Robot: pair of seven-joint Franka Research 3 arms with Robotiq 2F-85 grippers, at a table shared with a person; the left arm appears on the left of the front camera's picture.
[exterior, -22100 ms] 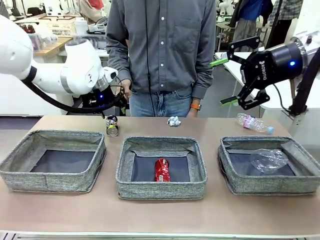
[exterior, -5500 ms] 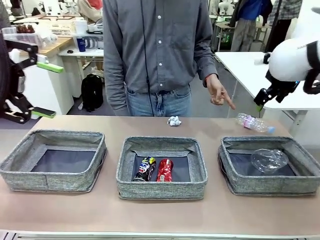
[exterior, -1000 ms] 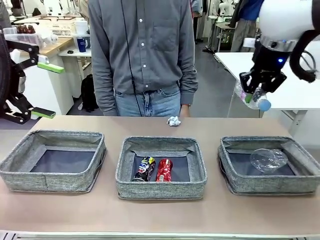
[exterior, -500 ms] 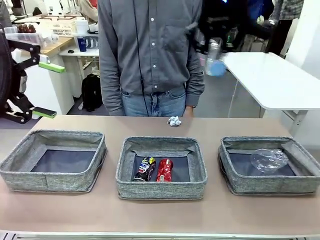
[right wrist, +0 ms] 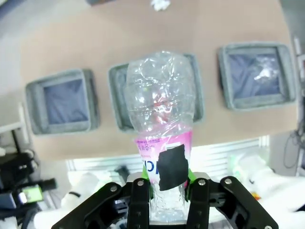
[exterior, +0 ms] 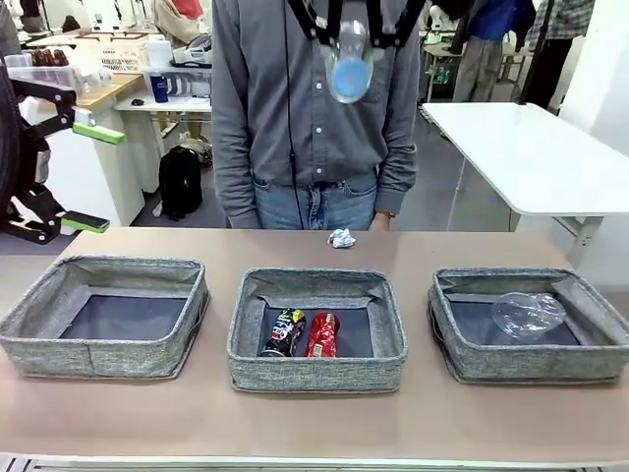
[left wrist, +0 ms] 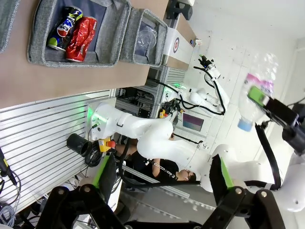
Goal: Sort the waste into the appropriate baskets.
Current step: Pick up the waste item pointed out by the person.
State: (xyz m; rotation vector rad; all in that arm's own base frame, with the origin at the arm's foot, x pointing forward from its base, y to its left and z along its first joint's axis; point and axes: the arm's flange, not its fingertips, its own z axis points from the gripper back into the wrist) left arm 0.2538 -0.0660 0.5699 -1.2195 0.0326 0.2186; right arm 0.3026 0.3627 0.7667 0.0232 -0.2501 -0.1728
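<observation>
Grips a clear plastic bottle [right wrist: 159,105] in the right claw [right wrist: 167,188], low in the right wrist view, squeezing it from both sides at the pink label [right wrist: 164,148], with the crumpled body pointing up the frame. Hangs it at the top centre of the front view, blue cap [exterior: 348,79] downward, in front of the person [exterior: 295,138] in a grey shirt and well above the tabletop [exterior: 314,423]. Appears too at the right edge of the left wrist view, cap down, pinched between the same black fingers.

Holds the left claw [exterior: 88,177] spread wide and empty at the left edge of the front view, green pads [exterior: 98,132] well apart, out past the end of the tabletop.

Lower in the front view, lines up three grey baskets across the tabletop:
- The left basket [exterior: 103,265], at lower left, with its dark bottom showing.
- The middle basket [exterior: 314,278], with a dark multicoloured can [exterior: 285,332] and a red can [exterior: 321,334] lying side by side, touching.
- The right basket [exterior: 531,278], at lower right, with a crushed clear bottle [exterior: 528,315] inside.

Finds the paper ball [exterior: 341,238] on the tabletop just behind the middle basket, near the person.
</observation>
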